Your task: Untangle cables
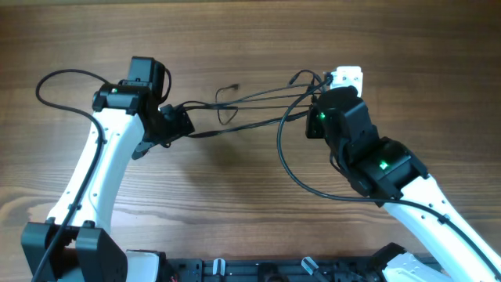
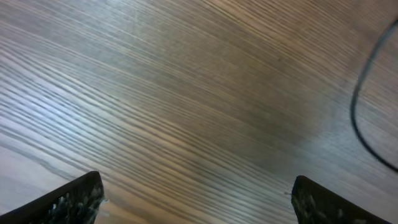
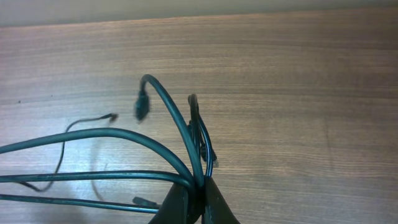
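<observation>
Overhead looks down; wrist cameras face tabletop closely.

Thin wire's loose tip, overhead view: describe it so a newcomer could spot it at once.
On the wood table, look left of the right claw, where the cables it grips fan out. Above their middle a hair-thin wire curls up to a free tip. Unlike the thicker, taut ones, it is slack and ends on bare wood.

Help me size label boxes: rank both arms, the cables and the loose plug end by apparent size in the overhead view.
Largest: left arm and right arm, alike, so unranked.
Then cables.
Smallest: loose plug end.
</observation>
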